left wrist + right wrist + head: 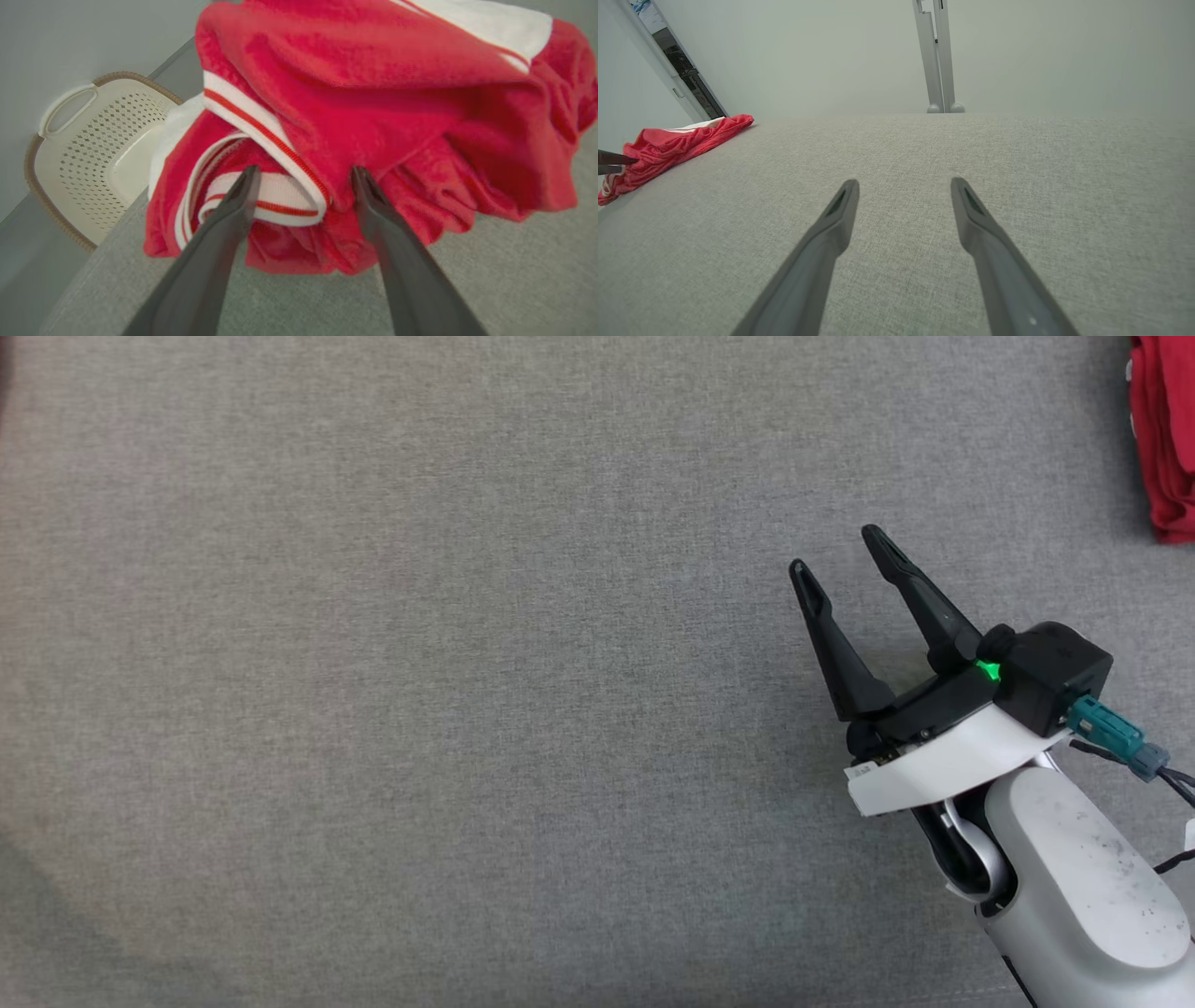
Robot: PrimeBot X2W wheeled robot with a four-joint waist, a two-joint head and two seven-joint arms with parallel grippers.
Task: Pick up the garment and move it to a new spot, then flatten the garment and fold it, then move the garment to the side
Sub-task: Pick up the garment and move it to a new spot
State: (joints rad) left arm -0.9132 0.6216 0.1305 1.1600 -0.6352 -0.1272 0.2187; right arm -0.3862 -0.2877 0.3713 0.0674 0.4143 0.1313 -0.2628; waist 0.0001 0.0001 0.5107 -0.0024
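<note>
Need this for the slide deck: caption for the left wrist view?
Open left pincer at the crumpled red garment on the grey surface; cream basket beyond its edge.

Grey fabric surface (373, 663); crumpled red garment (1165, 439) at edge

**Three Views, One Tabletop (373, 663)**

The head camera looks steeply down on the tabletop, catching a folded garment (1162, 439) at its upper right edge. The left wrist camera sits close against another, crumpled garment. The right wrist camera skims low across the tabletop, the crumpled garment well off at its left.
</note>
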